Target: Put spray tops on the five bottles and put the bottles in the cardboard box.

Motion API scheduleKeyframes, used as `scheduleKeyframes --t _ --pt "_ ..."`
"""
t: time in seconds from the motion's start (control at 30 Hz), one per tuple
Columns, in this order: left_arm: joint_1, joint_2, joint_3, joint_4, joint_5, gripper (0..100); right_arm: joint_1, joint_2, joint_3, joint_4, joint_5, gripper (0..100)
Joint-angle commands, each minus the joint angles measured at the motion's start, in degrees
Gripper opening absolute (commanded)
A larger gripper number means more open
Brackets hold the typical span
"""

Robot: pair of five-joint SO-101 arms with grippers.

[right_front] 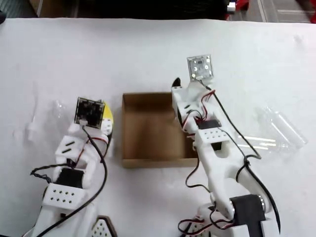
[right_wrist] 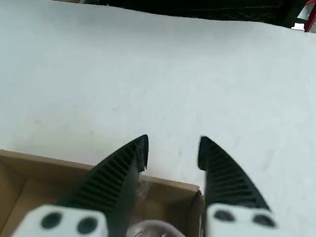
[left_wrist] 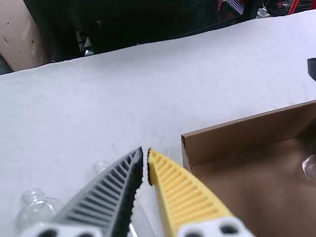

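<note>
Bright even light, white table (right_front: 148, 44) glaring, shadows faint

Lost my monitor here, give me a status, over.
Left gripper shut beside box. Right gripper open over box corner, bottle beneath. Loose bottle lies right of box.

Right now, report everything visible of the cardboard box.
The cardboard box is plain brown, shallow, roughly square and open-topped, with low upright walls and no flaps showing. It sits flat on the white table between the two arms. The right gripper, open, hangs over its far right corner, and the right arm covers that side from above. A clear rounded thing lies inside below that gripper; what it is cannot be told.
</note>
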Motion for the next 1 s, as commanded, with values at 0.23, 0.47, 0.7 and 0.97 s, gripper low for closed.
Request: scheduleKeyframes --t 0.23,0.47,0.7,0.97 --pt "-0.22 -1.19 -0.53 -1.93 0.00 2 -0.40 -2.33 -1.58 0.84 0.00 20.8" --pt "-0.22 -1.19 -0.53 -1.93 0.00 2 0.22 -16.84 -1.58 11.56 -0.53 20.9" --pt "-0.13 -1.19 -0.53 -1.93 0.00 2 6.02 -35.65 -1.58 21.05 -3.25 20.9" --pt "1.63 -1.10 -0.44 -1.76 -0.44 2 15.78 -40.57 -1.49 22.55 -12.57 20.6"
